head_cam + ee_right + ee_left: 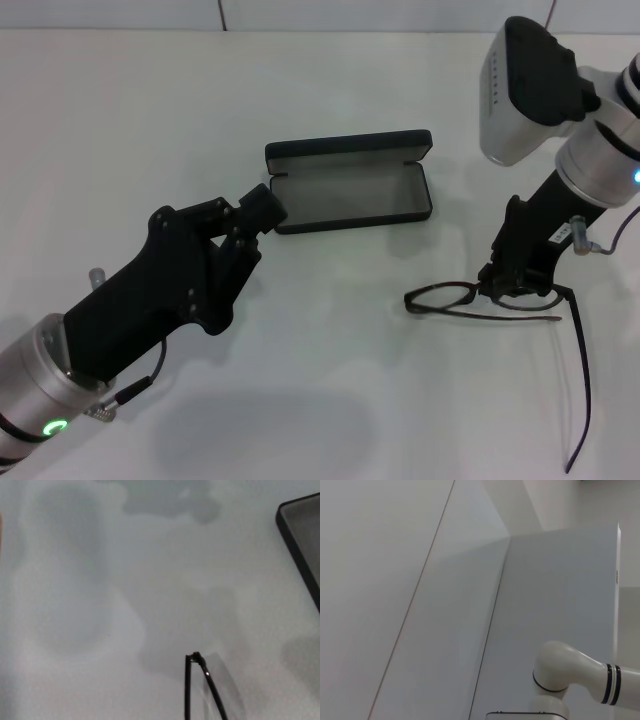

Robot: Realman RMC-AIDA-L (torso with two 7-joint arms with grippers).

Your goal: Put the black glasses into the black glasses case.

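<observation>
Broadly, white table point(120, 130) bare around both arms. Left gripper point(262, 212) is raised near black glasses case's left end, fingers pressed together; case lies open. Right gripper point(515, 285) pinches black glasses point(470, 300) at the frame, well apart from case.

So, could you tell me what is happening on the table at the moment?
The right gripper is down on the glasses, at the frame's front. They lie on the table, only one arm unfolded, not yet in the case. The case lies open further back. The left gripper is raised near the case's left end, not touching it.
</observation>
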